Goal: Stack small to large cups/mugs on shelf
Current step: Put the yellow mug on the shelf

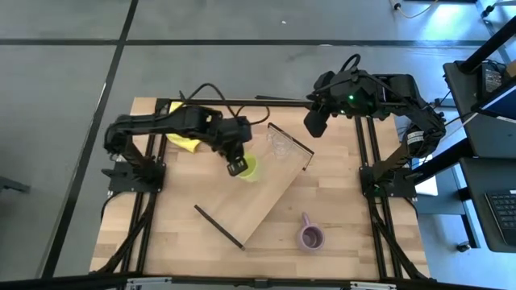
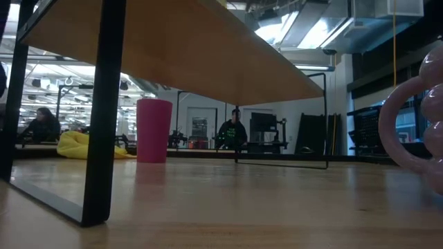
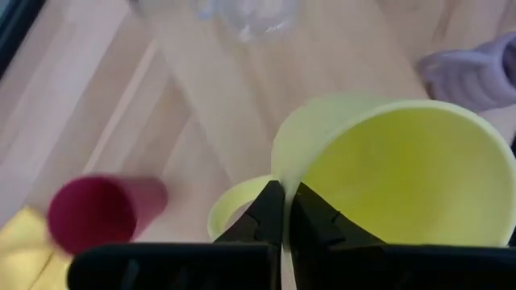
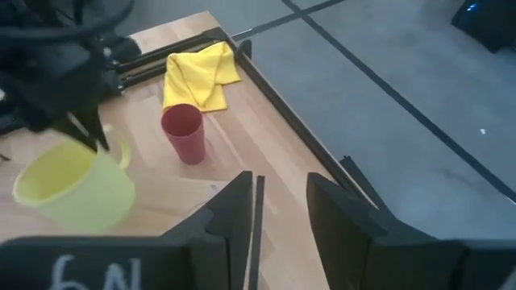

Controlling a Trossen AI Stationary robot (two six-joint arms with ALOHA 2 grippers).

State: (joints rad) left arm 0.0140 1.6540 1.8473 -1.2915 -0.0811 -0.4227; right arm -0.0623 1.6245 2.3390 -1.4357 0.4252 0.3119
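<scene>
The yellow mug (image 1: pixel 249 167) is gripped by the left hand (image 1: pixel 236 167), whose fingers are closed on the rim beside the handle, as the left wrist view shows. The mug is held tilted at the shelf's (image 1: pixel 266 197) long edge nearer the desk's (image 1: pixel 355 250) left side, toward the shelf's far end; whether it touches the board cannot be told. The red tumbler (image 4: pixel 184 134) stands on the desk near the far left corner, just beside a yellow cloth (image 4: pixel 201 74). The purple mug (image 1: pixel 310 236) stands on the desk near the front right, off the shelf. A clear glass item (image 1: pixel 279 145) rests at the shelf's far end.

The step in hand is judged to be the placing of the yellow mug on the shelf. It should be levelled before being lowered, so that the base meets the board flat. It should be kept clear of the glass item and of the end rail. The grip should be released only once the mug is fully supported.

The right hand (image 4: pixel 278 201) waits, fingers apart, above the desk's far edge.
</scene>
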